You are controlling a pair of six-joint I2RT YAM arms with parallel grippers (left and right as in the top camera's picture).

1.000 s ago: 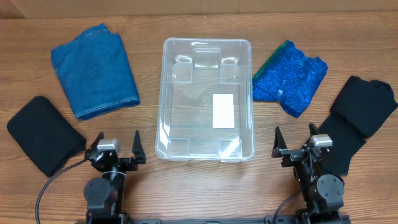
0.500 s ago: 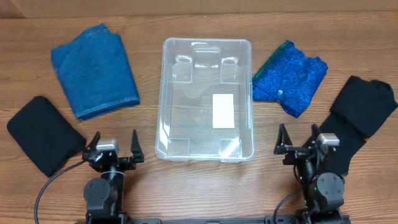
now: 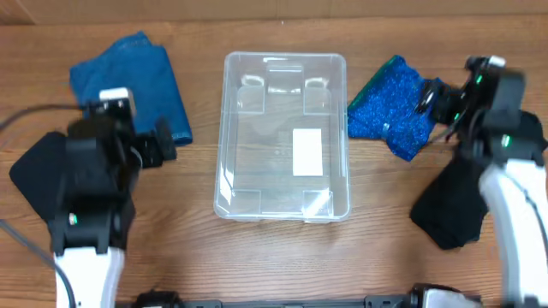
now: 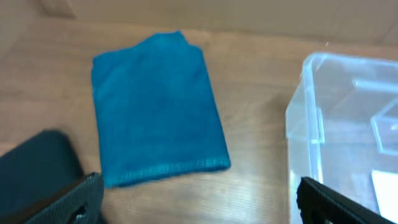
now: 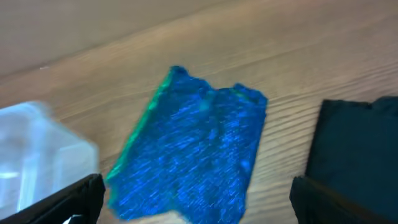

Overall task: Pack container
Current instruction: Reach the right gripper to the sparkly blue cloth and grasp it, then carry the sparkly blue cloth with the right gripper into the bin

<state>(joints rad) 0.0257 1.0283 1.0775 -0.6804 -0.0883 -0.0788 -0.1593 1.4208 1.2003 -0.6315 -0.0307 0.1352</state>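
The clear container (image 3: 229, 128) stands empty mid-table with a white label on its base; its corner shows in the left wrist view (image 4: 305, 118) and the right wrist view (image 5: 37, 149). My left gripper (image 3: 154, 144) is open and empty, above the wood just short of the near edge of a folded blue denim cloth (image 3: 141, 68) (image 4: 155, 106). Its fingers (image 4: 74, 199) stand wide apart. My right gripper (image 3: 438, 101) is open and empty over the right part of a sparkly blue cloth (image 3: 390, 107) (image 5: 193, 149). Its fingers (image 5: 336, 199) stand wide apart.
A black folded cloth (image 3: 34, 167) (image 4: 37, 162) lies at the left, partly under my left arm. Another black cloth (image 3: 454, 201) (image 5: 360, 143) lies at the right, partly under my right arm. The table's far edge runs just beyond the cloths.
Both arms have left the front edge and reached out over the table: the left toward the denim cloth, the right toward the sparkly blue cloth. Cloths and container have not moved.
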